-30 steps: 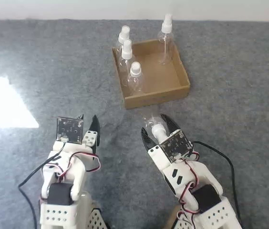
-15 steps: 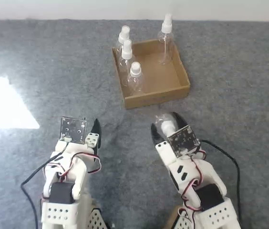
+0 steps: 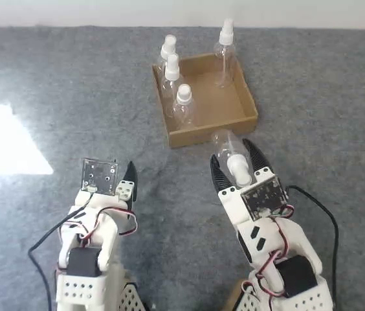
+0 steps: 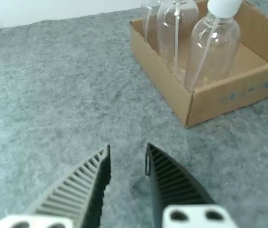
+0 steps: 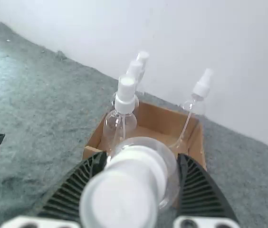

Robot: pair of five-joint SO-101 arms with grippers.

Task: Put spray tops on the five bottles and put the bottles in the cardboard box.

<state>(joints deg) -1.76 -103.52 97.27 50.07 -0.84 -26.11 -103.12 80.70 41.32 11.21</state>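
The cardboard box point(image 3: 246, 122) stands at the far middle of the grey carpet with several clear bottles upright in it, each with a white spray top: point(image 3: 168, 52), point(image 3: 184, 102), point(image 3: 225, 42). My right gripper point(image 3: 237, 165) is shut on another clear bottle point(image 3: 224, 144), which is held above the carpet just in front of the box's near wall, its base towards the box. From the right wrist, that bottle's white top point(image 5: 129, 183) sits between the fingers, with the box point(image 5: 92, 148) beyond. My left gripper point(image 4: 127, 159) hovers low over bare carpet, open by a narrow gap.
The box wall point(image 4: 229, 97) and three of its bottles point(image 4: 215, 42) lie ahead and to the right of the left gripper. A bright patch of light point(image 3: 4, 142) falls on the carpet at the left. A black cable point(image 3: 318, 214) trails by the right arm.
The right gripper has carried its bottle forward and to the right, up to the box's near wall. The left gripper's opening is unchanged, and it has barely moved.
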